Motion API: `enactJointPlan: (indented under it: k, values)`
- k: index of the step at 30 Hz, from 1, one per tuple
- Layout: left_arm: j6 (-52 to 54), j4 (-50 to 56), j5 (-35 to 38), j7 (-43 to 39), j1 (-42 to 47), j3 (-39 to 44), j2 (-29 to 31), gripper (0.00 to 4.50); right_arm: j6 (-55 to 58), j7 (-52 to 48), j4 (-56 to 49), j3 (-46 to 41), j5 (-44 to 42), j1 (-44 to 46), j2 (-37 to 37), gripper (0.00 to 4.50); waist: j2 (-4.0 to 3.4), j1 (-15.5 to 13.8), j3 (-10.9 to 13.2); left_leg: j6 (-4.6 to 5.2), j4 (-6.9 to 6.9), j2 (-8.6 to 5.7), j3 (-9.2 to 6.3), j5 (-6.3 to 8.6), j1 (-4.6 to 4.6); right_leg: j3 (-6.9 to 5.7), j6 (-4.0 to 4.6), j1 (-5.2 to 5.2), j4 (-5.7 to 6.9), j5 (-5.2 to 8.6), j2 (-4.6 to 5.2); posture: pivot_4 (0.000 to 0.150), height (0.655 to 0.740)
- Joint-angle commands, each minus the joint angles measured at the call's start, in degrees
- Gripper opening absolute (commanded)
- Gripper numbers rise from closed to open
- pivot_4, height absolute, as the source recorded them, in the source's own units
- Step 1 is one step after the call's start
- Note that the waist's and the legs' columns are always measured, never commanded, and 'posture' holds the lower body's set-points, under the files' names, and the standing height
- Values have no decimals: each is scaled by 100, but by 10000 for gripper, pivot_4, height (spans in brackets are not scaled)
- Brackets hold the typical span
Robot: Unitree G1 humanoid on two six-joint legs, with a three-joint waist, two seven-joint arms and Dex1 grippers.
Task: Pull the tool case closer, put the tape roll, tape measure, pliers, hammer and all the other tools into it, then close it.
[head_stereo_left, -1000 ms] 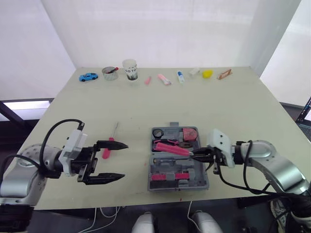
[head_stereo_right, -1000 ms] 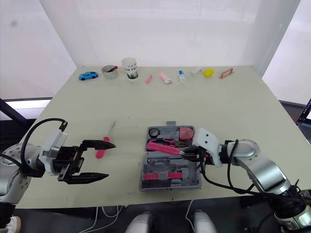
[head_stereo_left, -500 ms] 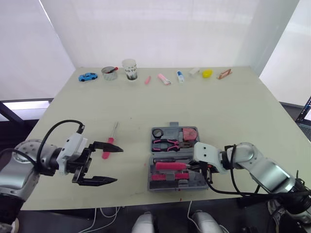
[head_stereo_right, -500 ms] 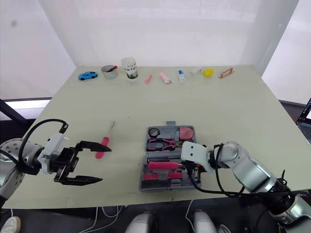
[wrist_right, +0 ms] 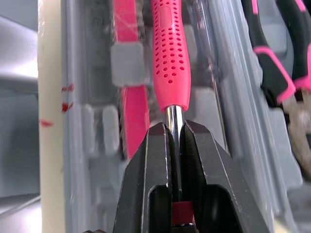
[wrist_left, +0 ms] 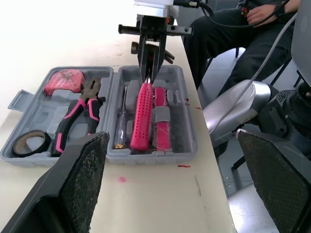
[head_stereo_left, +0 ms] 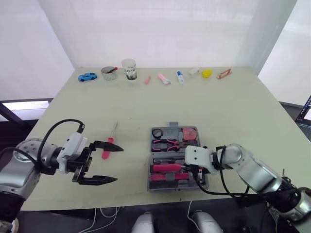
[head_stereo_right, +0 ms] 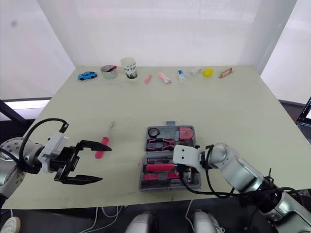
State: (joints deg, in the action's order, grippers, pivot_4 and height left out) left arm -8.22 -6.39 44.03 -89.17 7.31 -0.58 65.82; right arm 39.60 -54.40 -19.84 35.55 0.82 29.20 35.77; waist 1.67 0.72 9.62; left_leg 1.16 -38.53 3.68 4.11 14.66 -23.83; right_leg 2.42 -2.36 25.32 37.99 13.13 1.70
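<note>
The case [wrist_left: 146, 154] lies open at the lower centre of the head view, with tape roll [head_stereo_left: 156, 132], pliers [head_stereo_left: 165, 143] and tape measure [head_stereo_left: 189, 133] already in it. The right hand [wrist_right: 175, 131] is clamped on the hammer's [wrist_right: 170, 58] bare steel shaft, its pink grip lying in the near tray. The hammer is stiff and probably head-heavy, and its shaft looks slick. The left hand [head_stereo_left: 118, 164] hovers with fingers wide apart at lower left beside a screwdriver [head_stereo_left: 105, 155] on the tabletop [head_stereo_left: 218, 107]; it looks light and apt to roll, so it is best pinched at the handle.
</note>
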Motion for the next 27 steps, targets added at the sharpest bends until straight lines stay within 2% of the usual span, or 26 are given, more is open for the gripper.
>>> enactJointPlan:
  k: [1,9,10,12,15,21,25,26,27]
  values:
    - [-80,34,116,-333,15,89,107,45000,-102,-6,-102,45,105,95,-122,854,0,-1,0,0,0,0,0,0,-1,0,0,0,0,0,0,1500,7400]
    - [-38,27,108,-333,12,156,65,45000,-385,-103,33,54,241,88,-263,854,1,23,-1,0,0,2,-2,0,1,14,0,1,4,0,-15,1500,7400]
    - [-19,29,113,-333,16,168,46,45000,-371,-135,38,41,237,88,-253,9730,1,23,-1,0,0,2,-2,0,1,14,0,1,4,0,-15,1500,7400]
    - [13,31,119,-333,25,184,15,45000,-365,-121,41,-5,267,84,-261,17599,1,15,0,0,0,2,-3,0,0,31,1,1,4,0,-29,1500,7400]
    - [16,25,123,-333,21,192,11,45000,-324,-110,-5,-81,289,84,-264,32103,1,8,-1,-1,-1,0,-7,-1,-3,101,7,0,4,4,-87,1500,7400]
    - [22,-11,101,-333,70,176,-41,45000,-252,-146,-162,-408,77,-35,-186,32103,2,7,-1,0,-4,-15,-4,0,-3,189,8,0,4,5,-148,1500,7400]
    - [20,-35,95,-333,95,167,-63,45000,-283,-79,-149,-686,-181,-118,-371,32103,2,7,-1,0,-4,-15,-5,0,-3,192,8,0,4,5,-151,1500,7400]
    - [25,-42,92,-333,109,162,-72,45000,-333,-52,-120,-769,-279,-145,-466,27275,2,7,-1,0,-4,-15,-6,0,-3,192,9,0,5,5,-154,1500,7400]
    - [28,-47,88,-333,122,157,-81,45000,-366,-27,-92,-833,-359,-172,-551,26984,2,14,-1,0,-4,-15,-6,0,-3,193,9,0,5,5,-154,1500,7400]
